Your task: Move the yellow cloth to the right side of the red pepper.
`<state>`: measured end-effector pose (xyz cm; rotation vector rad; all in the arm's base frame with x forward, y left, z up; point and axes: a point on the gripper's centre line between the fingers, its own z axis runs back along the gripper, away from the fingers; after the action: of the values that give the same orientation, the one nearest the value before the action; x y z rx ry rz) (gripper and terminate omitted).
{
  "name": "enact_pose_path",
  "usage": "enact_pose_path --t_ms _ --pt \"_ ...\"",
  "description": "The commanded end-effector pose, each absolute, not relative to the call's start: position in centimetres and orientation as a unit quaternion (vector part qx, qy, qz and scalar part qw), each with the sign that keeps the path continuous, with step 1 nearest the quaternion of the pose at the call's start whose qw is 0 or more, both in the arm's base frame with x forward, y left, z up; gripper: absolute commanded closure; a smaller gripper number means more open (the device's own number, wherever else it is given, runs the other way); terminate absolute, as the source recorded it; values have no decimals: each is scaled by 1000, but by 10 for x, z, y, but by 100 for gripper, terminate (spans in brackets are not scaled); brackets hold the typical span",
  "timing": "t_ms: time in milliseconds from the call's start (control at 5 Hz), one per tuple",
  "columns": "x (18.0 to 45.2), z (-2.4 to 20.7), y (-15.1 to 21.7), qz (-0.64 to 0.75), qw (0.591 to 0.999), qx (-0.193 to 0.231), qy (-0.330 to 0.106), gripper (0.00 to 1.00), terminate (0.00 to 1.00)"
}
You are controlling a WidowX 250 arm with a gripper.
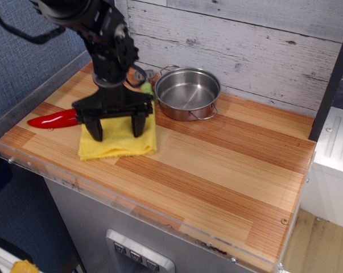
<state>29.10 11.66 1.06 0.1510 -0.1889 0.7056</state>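
The yellow cloth point(121, 145) lies flat on the wooden table point(228, 170) at the front left. The red pepper point(50, 119) lies just left of it, its right end hidden behind the gripper. My gripper point(117, 135) points straight down over the cloth. It is open, with one black finger point(95, 128) and the other spread wide, and both tips rest on or just above the cloth. The cloth sits to the right of the pepper.
A steel pot point(185, 114) stands behind and to the right of the cloth. A pale green spatula handle point(147, 88) lies between the arm and the pot. A clear plastic rim point(23, 162) runs along the table's front and right edges. A plank wall stands behind.
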Motion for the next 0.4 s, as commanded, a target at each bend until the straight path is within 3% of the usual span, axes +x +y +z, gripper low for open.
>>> enact_pose_path --t_ms 0,200 --pt "296 18 138 373 920 71 -96 0 0" --pt "295 21 134 367 923 70 -94 0 0"
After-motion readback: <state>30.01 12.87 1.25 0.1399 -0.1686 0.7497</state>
